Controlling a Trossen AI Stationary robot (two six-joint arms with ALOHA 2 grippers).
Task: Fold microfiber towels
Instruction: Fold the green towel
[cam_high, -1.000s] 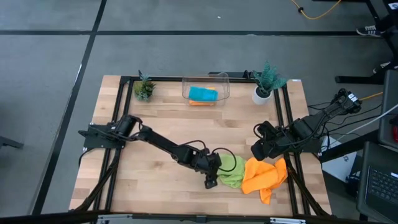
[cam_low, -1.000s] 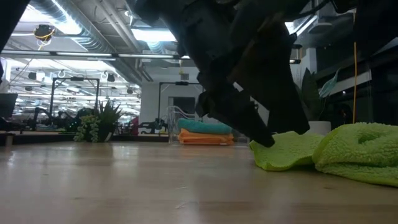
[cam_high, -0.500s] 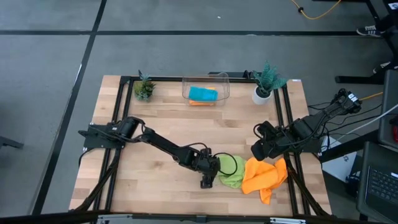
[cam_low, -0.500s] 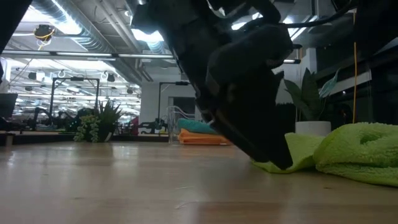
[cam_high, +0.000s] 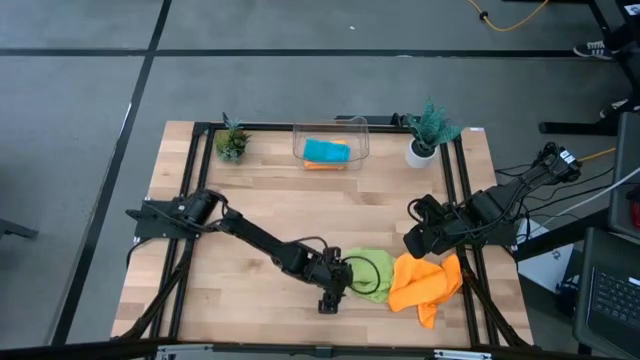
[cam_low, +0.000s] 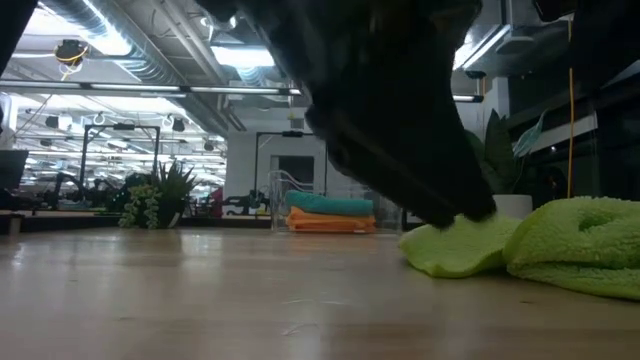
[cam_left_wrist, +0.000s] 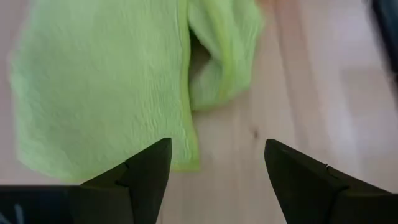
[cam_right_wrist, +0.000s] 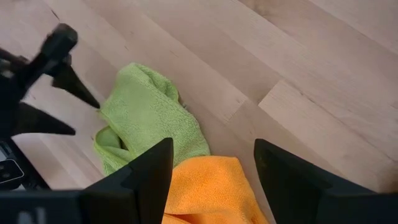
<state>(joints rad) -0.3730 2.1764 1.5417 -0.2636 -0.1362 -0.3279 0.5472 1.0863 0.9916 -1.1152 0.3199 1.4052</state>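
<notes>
A crumpled lime green towel (cam_high: 368, 278) (cam_left_wrist: 93, 93) lies on the table near the front edge. Its right side butts against a rumpled orange towel (cam_high: 425, 285) (cam_right_wrist: 211, 186). My left gripper (cam_high: 328, 302) (cam_left_wrist: 214, 169) is low at the green towel's left edge, slanting down, open, with one fingertip over the towel's border. My right gripper (cam_high: 412, 243) (cam_right_wrist: 214, 180) hangs open above the table's right side, over the orange towel, holding nothing. A teal towel (cam_high: 325, 150) lies folded on a folded orange one in the far bin. My left gripper has one fingertip (cam_left_wrist: 163, 149) at the green towel's edge (cam_left_wrist: 186, 158), coming slanting from above and the table's left. Whether it touches the cloth, I cannot tell. The towel lies slack on the table.
A clear bin (cam_high: 297, 145) stands at the far middle, between two small potted plants (cam_high: 232, 142) (cam_high: 430, 128). A black frame runs along the table's sides. Bare wood lies left of the green towel and in the table's middle.
My left gripper has moved a little toward the table's near edge and left, and has rolled about its own pointing line, staying open. The green towel's left part, which the arm covered before, now shows. The right arm has kept still.
</notes>
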